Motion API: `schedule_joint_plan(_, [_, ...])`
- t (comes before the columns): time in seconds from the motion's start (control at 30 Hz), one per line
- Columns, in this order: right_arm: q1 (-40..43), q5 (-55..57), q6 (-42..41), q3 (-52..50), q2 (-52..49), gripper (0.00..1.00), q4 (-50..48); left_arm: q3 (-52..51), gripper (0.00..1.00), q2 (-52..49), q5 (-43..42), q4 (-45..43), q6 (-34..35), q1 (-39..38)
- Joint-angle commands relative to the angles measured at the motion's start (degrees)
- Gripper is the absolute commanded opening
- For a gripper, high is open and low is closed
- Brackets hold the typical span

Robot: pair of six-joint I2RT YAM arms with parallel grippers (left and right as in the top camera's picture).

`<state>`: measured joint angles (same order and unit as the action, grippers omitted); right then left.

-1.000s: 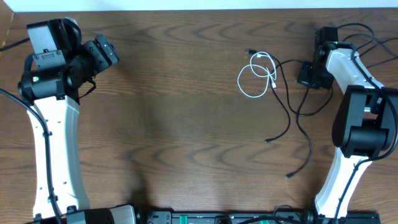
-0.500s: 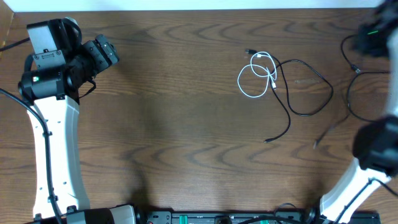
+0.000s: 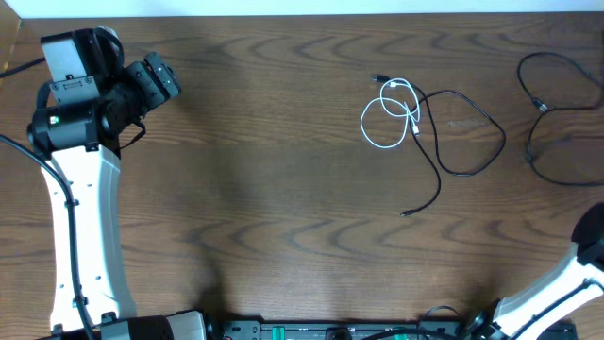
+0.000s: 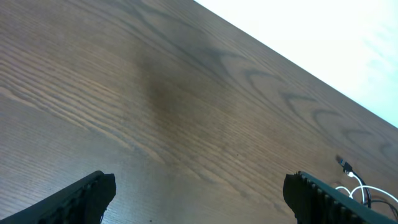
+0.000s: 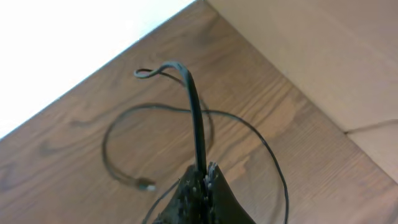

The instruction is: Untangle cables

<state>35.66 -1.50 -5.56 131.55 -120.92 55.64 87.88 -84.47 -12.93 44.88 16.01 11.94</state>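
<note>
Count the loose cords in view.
3. Coiled thin white cord right of centre; thin black cord looping against it; second thin black cord at the right edge, pinched by the right end effector.

Robotics lab indicated. Left arm (image 3: 80, 227) and right arm (image 3: 552, 295) mounted at wood-grain table (image 3: 264, 189); electronics rail (image 3: 311, 331) fixed along front edge; short cables (image 3: 413, 115) laid on top; white wall (image 3: 283, 8) seen beyond.
</note>
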Motion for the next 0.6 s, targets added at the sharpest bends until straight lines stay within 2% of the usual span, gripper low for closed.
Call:
schedule_joint_plan(0.0, [1.3, 0.9, 1.6, -0.1, -6.1, 0.01, -2.7, 0.1, 0.92, -0.5, 0.8, 0.1, -1.0, 0.3])
schedule_joint_plan(0.03, [1.5, 1.0, 1.6, -0.1, -7.4, 0.17, -3.3, 0.1, 0.92, -0.5, 0.8, 0.1, -1.0, 0.3])
schedule_joint_plan(0.1, [1.7, 0.9, 1.3, -0.1, -9.5, 0.98, -3.4, 0.1, 0.92, -0.5, 0.8, 0.1, -1.0, 0.3])
schedule_joint_plan(0.33, [0.7, -0.5, 2.1, 0.0, -9.0, 0.99, 2.9, 0.1, 0.92, -0.5, 0.8, 0.1, -1.0, 0.3])
schedule_joint_plan(0.57, [-2.0, -8.0, 9.1, 0.0, -7.0, 0.99, 17.9, 0.1, 0.92, -0.5, 0.8, 0.1, -1.0, 0.3])
